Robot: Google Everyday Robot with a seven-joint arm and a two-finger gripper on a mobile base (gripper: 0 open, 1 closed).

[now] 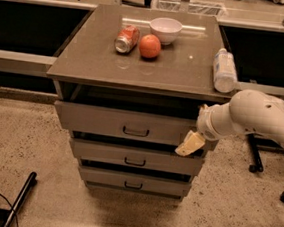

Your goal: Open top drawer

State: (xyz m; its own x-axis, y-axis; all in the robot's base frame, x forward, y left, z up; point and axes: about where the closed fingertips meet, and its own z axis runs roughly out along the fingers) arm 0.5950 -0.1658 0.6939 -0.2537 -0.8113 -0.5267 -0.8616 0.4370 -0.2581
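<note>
Along the far edge of the counter (170, 75), near its middle, stands a white bowl (165, 30). Just in front of it lie an orange-red fruit (150, 46) and, to its left, a soda can (127, 39) on its side. A clear plastic bottle (224, 70) lies along the right edge, toward the near right corner. The grey-brown top is glossy and shows a pale streak of reflected light by the bowl.

Under the front edge sits the top drawer (101, 120), its flat front running nearly corner to corner, with a small dark loop handle (135, 132) at centre. A dark gap shows between the counter's front edge and the drawer's upper rim. Below it come the middle drawer (103, 153) and the bottom drawer (105, 177).

The white arm (254, 119) reaches in from the right, and the gripper (190, 144) hangs before the right end of the top drawer's front, below the near right corner and well apart from the handle. It stands almost fully open, and it has hold of nothing that can be seen.

Speckled beige floor (24, 139) surrounds the cabinet, with a dark pole (19, 198) lying at lower left and a chair base (253, 159) at right. Black recesses (25, 24) flank the counter behind.
</note>
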